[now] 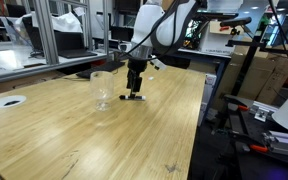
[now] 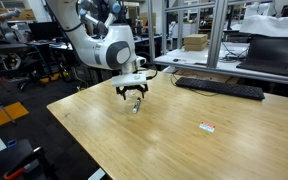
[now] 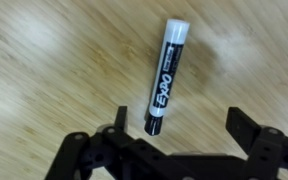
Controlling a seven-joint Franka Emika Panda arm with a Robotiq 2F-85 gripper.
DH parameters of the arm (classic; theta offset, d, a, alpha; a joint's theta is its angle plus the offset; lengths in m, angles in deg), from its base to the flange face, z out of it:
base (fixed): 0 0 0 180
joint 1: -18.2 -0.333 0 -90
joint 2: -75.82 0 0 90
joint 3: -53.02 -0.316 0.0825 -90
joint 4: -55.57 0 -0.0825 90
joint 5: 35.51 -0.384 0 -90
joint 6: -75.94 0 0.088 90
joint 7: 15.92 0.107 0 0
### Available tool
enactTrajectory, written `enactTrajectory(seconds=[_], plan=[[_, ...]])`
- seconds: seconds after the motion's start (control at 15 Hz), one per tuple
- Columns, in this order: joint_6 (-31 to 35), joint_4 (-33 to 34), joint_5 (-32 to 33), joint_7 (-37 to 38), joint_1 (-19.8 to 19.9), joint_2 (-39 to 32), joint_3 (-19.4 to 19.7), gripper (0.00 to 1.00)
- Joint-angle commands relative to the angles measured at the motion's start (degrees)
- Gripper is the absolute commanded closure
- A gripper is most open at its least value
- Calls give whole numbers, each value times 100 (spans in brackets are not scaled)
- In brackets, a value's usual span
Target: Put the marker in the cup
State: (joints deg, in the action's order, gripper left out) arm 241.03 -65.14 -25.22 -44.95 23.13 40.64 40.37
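Marker (image 3: 166, 72) lies flat on the wooden table (image 1: 74, 130), not held; it has a white body with a black label and a black cap end. In the wrist view its dark end sits between the two fingers of the gripper (image 3: 179, 125), closer to one finger, and the jaws are spread wide with nothing gripped. In both exterior views the gripper hangs pointing down right over the marker, low to the tabletop. Cup (image 1: 102, 87) stands upright on the table near the marker, apart from it. White disc (image 1: 9, 101) lies well apart from the marker, by the table edge. Keyboard (image 2: 219, 88) and a small tag (image 2: 207, 126) are also well apart from the marker.
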Motion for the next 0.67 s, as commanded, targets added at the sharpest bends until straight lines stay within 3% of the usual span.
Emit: enactTrajectory(seconds=[0.0, 0.4, 0.47, 0.6], plan=[[28, -55, -116, -14, 207, 24, -166, 0], [-213, -46, -169, 454, 23, 85, 88, 0], [-310, 664, -118, 428, -54, -612, 178, 0], [-621, 986, -48, 367, -106, -831, 218, 0]])
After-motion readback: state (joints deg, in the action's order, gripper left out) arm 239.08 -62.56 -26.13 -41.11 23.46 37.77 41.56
